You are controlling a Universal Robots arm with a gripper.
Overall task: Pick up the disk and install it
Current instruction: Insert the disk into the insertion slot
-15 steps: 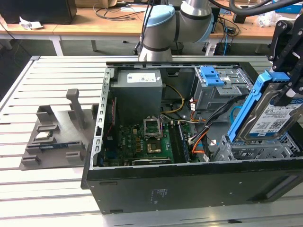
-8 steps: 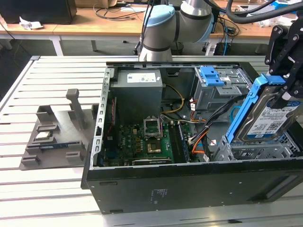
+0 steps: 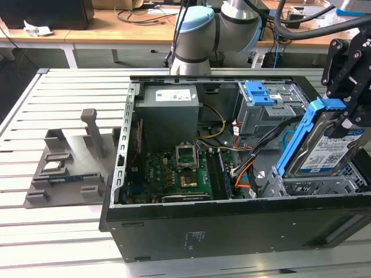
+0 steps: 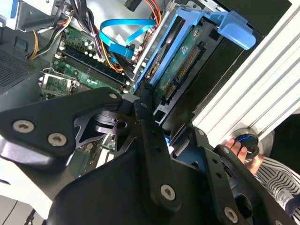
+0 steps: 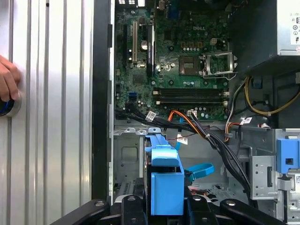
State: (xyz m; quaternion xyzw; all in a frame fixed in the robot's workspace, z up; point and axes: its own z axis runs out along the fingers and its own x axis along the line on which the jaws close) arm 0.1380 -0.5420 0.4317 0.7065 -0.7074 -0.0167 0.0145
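My gripper (image 3: 343, 110) pinches the disk (image 3: 327, 147), tilted over the bay (image 3: 324, 186) at the exterior view's right; nearby cables (image 3: 269, 138) could snag it.

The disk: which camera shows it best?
The exterior view: the disk shows its labelled face and bracket, tilted above the case. The second wrist view shows its circuit-board side; the first wrist view, its bracket's end.

The disk (image 3: 327, 152) is silver-grey with bright blue framing.
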